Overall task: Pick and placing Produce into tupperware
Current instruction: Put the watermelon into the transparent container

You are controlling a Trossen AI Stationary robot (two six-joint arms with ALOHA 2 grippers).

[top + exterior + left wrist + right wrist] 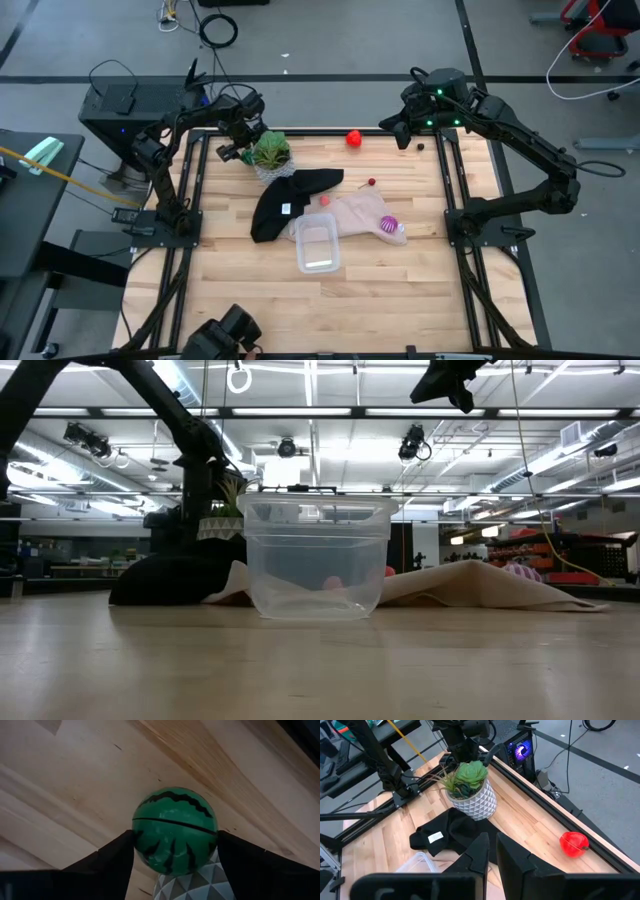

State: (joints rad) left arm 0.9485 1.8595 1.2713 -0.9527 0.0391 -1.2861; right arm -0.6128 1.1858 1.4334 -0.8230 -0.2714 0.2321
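A green melon-like fruit (175,832) with dark stripes sits on the wooden table, close against the white patterned pot (192,885) of a leafy plant (270,152). My left gripper (175,840) points down over it at the far left, shut on it. The clear tupperware (317,245) stands near the table's middle. A red fruit (353,138) lies near the far edge. A purple-magenta fruit (388,225) rests on the beige cloth (360,212), and a pinkish fruit (325,200) lies by the tub's far side. My right gripper (491,852) hangs shut, high over the far right. My left gripper pinches the green melon-like fruit between its two fingers (117,857), one on each of its opposite sides (137,837). The fingers come from above, pointing down. The fruit appears low by the table, next to the plant pot; whether its underside is on the wood cannot be seen.
A black cloth (290,200) lies between the plant and the tub, partly overlapping the beige cloth. A small red thing (371,182) and a small dark one (421,143) lie on the far right wood. Bare wood stretches along the near side.
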